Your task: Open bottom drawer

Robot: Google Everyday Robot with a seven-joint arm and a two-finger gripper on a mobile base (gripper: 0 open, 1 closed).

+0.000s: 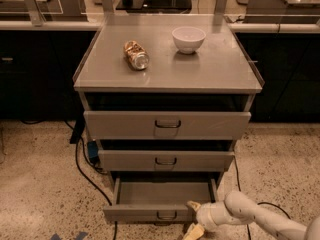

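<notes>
Bottom drawer [132, 213], lowest of three under the counter [220, 71], stood partly pulled out, front running left-right; tool [193, 218] sat at its right end, just right of the handle [166, 215], fingers [192, 205] spread astride the front.

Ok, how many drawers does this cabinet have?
3. The top drawer sits under the tabletop, the middle drawer below it, and the bottom drawer is pulled out near the floor, with the gripper at its front corner. None seem hidden.
</notes>
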